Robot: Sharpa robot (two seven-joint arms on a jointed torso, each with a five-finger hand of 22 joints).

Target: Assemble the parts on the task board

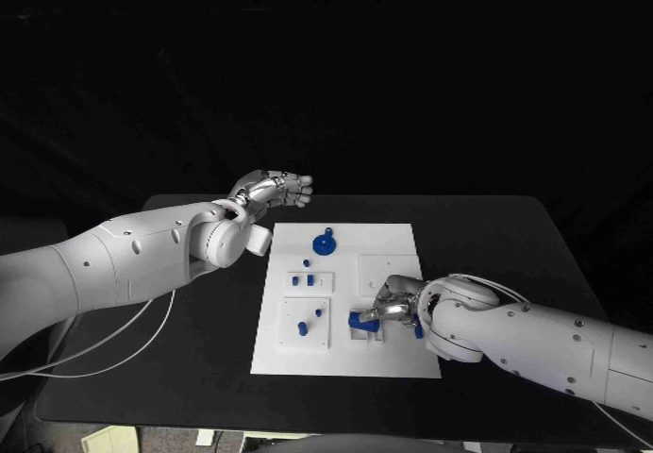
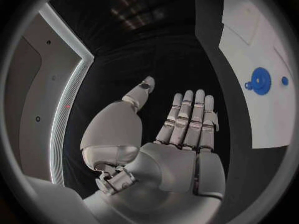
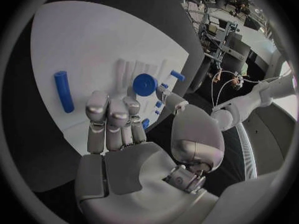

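Item: task board (image 1: pixel 394 363), white plate, centred on the black table (image 1: pixel 504 245); bare table margin on all sides, widest to my left and to my right.

Item: my left hand (image 1: pixel 273 192), raised off the board's far left corner, fingers straight and together, thumb apart, holding nothing.

Item: my right hand (image 1: pixel 392 304), low over the board's near right part, fingers curled down at a blue part (image 1: pixel 362 322); whether I grip it, I cannot tell.

Item: blue disc part (image 1: pixel 324 244) near the far edge; small blue pegs (image 1: pixel 302 279) mid-board; blue rod (image 3: pixel 63 91) lying flat.

Writing: none legible.
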